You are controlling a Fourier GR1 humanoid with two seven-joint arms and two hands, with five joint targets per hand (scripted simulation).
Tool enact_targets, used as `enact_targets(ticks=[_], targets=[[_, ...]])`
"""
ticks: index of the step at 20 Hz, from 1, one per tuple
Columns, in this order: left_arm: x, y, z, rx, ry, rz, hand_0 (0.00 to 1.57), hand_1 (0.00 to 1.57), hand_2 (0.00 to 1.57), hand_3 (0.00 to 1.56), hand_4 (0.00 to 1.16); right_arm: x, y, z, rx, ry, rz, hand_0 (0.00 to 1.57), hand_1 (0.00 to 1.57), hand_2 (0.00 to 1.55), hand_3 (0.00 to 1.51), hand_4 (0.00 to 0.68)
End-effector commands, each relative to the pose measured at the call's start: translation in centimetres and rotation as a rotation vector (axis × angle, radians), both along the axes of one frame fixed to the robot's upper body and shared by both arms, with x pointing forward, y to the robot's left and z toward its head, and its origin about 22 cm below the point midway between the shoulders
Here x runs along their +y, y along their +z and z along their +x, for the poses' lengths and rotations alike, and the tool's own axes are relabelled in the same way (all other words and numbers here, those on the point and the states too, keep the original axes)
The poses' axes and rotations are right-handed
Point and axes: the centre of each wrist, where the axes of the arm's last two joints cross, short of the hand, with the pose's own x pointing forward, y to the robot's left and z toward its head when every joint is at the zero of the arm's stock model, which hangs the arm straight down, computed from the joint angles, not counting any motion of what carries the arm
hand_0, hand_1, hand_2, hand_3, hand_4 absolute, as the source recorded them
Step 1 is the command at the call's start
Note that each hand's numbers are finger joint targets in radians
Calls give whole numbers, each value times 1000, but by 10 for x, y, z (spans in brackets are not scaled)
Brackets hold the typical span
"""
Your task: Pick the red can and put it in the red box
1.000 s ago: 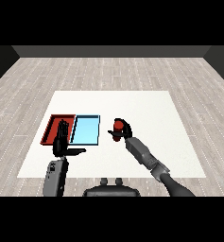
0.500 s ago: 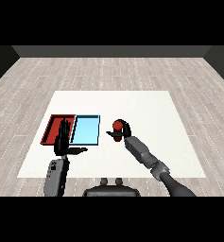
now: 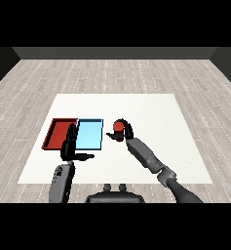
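My right hand (image 3: 124,133) was curled round the red can (image 3: 118,127), fingers and thumb wrapped about it, so that only the can's top and upper side showed above my grip. I held it over the white table (image 3: 151,112), just to the right of the light blue tray (image 3: 90,135) and not yet over either tray. The red tray (image 3: 58,134) lay on the far side of the blue one, touching it edge to edge, well apart from the can. My left hand (image 3: 70,146) stood near the front edges of the two trays, about where they met, fingers straight and pointing away from me, thumb stuck out to the right, holding nothing. Both my grey forearms came in from the lower corners.
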Motion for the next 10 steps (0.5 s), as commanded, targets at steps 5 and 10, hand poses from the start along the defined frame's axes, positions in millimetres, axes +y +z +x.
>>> enact_targets(ticks=[5,10], targets=[[-17,0,5,33,-51,43,0,0,0,0,0,-16,58,0,-125,6,35,1463,1463,1438,1387,661],[-39,7,5,82,-93,21,0,0,0,0,0,-12,55,-27,-141,13,43,1448,1448,1433,1388,653]])
